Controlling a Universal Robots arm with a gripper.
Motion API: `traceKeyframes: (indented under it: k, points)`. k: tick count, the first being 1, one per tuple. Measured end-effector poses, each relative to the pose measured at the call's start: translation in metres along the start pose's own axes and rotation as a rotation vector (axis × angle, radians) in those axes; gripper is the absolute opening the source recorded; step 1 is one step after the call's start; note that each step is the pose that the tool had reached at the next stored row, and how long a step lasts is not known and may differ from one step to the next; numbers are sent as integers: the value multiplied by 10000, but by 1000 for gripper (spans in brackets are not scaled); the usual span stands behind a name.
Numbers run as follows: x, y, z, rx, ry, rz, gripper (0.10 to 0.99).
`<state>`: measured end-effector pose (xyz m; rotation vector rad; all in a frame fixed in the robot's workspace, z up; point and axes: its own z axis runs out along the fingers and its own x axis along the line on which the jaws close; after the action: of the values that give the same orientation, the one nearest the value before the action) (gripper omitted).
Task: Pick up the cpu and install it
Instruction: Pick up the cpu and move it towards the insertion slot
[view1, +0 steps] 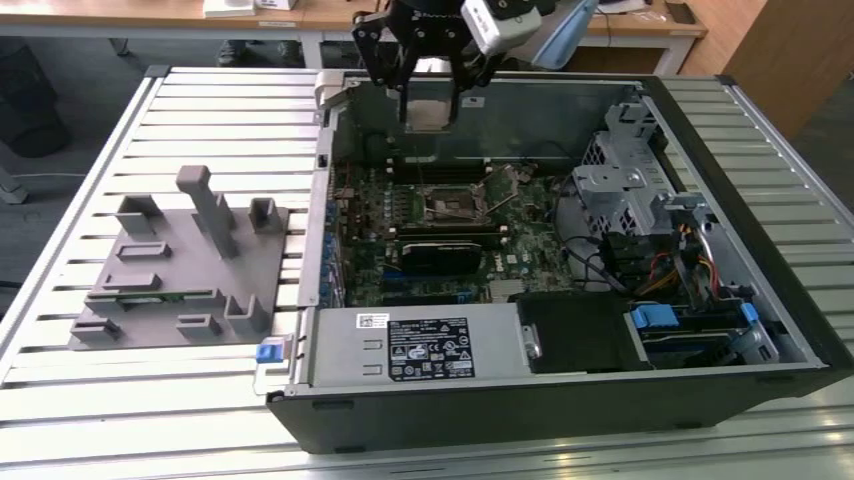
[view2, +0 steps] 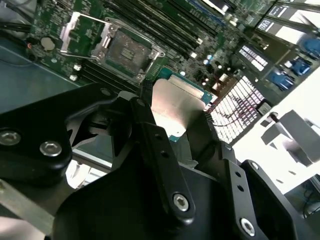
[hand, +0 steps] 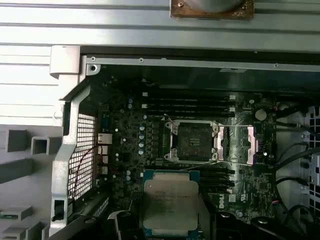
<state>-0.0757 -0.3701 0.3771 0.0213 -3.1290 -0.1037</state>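
i see my gripper (view1: 430, 98) over the open computer case (view1: 747, 330), fingers (view2: 150, 135) pinching the cpu (view1: 430, 116) by its edges, cpu held in the air, open socket (view1: 447, 205) at six o'clock from it in the exterior view, gray holder (view1: 180, 260) at nine o'clock of the case

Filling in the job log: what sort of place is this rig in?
Likely a lab or workshop bench: an open computer case lies on a slatted metal table, a grey fixture beside it, wooden desks behind. The gripper holds the cpu.
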Motion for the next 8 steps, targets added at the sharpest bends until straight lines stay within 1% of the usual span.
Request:
traceKeyframes:
  k: [5,8]
  points:
    - [-184,24,7,0,-1,1,525]
    - [-260,34,8,0,-5,-1,525]
